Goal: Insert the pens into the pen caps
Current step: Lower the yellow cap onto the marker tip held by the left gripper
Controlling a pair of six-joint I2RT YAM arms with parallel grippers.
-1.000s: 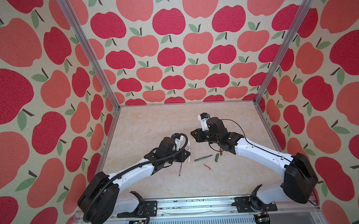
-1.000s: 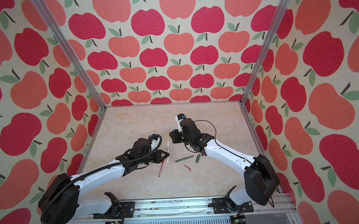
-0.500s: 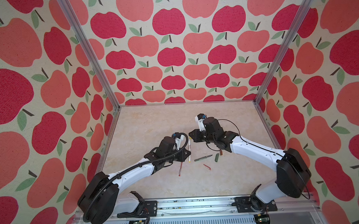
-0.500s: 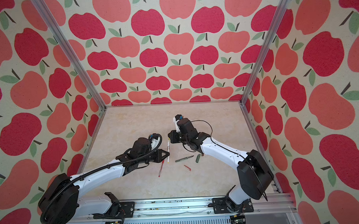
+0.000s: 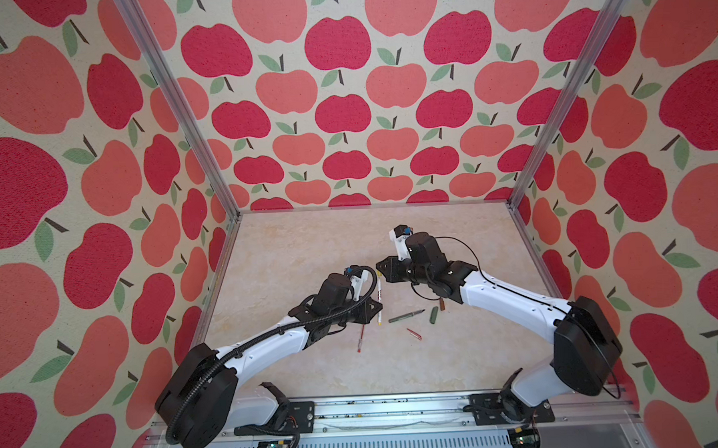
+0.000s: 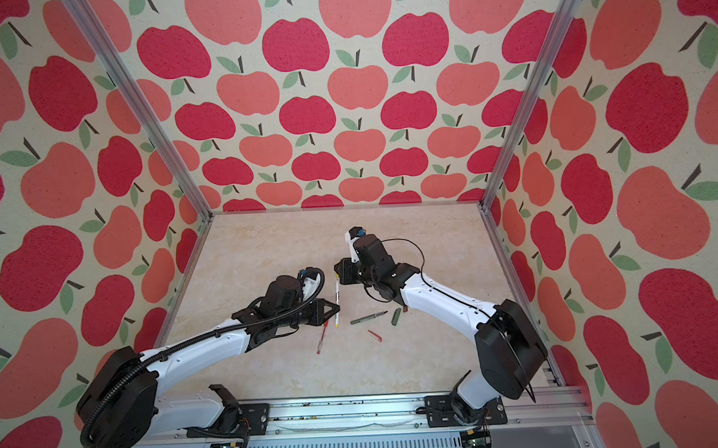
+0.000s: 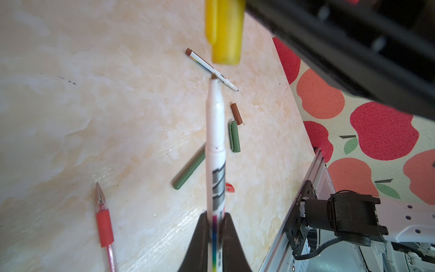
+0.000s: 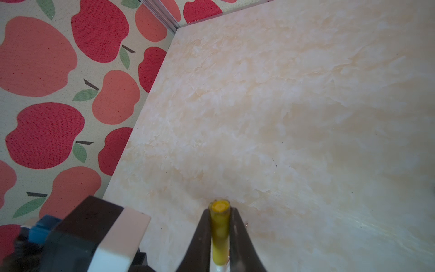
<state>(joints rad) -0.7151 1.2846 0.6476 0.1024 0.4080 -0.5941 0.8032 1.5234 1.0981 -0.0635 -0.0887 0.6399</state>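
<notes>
One table (image 5: pixel 308 252): marbled beige, apple-print walls (image 5: pixel 344 109) around it.
Two arms: left arm (image 5: pixel 267 345) and right arm (image 5: pixel 514 301) reach inward, their tips close together above the middle.
Left gripper (image 7: pixel 215 219): clenched on a white pen (image 7: pixel 215 131), lifted off the table.
Right gripper (image 8: pixel 220 212): clamped around a yellow cap (image 8: pixel 220 226), one end facing that pen's tip, near it but apart.
Pens lying flat: green pen (image 7: pixel 189 168), red pen (image 7: pixel 103 223), second white pen (image 7: pixel 211 69).
Loose caps: green cap (image 7: pixel 235 136) just beside brown cap (image 7: pixel 236 113); red cap (image 5: pixel 414 334) lies nearer the front.
</notes>
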